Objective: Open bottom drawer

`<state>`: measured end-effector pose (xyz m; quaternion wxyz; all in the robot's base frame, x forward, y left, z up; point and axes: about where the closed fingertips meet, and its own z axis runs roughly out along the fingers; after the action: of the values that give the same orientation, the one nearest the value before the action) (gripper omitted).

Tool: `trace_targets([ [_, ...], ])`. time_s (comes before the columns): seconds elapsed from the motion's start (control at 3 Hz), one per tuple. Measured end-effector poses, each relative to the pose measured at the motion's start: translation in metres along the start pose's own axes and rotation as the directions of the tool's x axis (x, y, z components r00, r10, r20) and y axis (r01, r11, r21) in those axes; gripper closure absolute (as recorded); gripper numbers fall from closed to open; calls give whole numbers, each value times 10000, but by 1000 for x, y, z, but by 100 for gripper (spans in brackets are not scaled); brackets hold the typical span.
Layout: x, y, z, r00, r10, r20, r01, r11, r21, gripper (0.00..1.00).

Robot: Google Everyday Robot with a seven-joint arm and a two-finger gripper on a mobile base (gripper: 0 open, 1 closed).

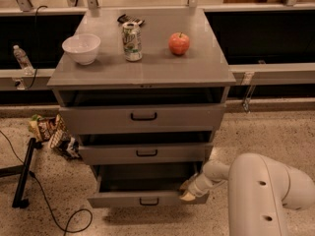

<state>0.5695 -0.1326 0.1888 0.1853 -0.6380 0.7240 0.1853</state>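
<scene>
The grey cabinet has three drawers. The bottom drawer is the lowest, with a low grey front and a small black loop handle. It stands pulled out, and its dark inside shows above the front panel. My gripper is at the right end of that front panel, touching its top edge. My white arm reaches in from the lower right. The middle drawer and the top drawer stand slightly out.
On the cabinet top are a white bowl, a can, a red apple and a small dark object. Snack bags lie on the floor at left. A black stand leg and cable lie nearby. A bottle is at far left.
</scene>
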Motion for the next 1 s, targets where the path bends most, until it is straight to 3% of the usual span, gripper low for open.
trace_targets([
  [0.33,0,0,0,10000,2,0,-2,10000,-1,100],
  [0.67,1,7,0,9999,137,-18,-137,9999,-89,71],
  [1.0,5,25,0,9987,501,-71,-503,9982,-323,49],
])
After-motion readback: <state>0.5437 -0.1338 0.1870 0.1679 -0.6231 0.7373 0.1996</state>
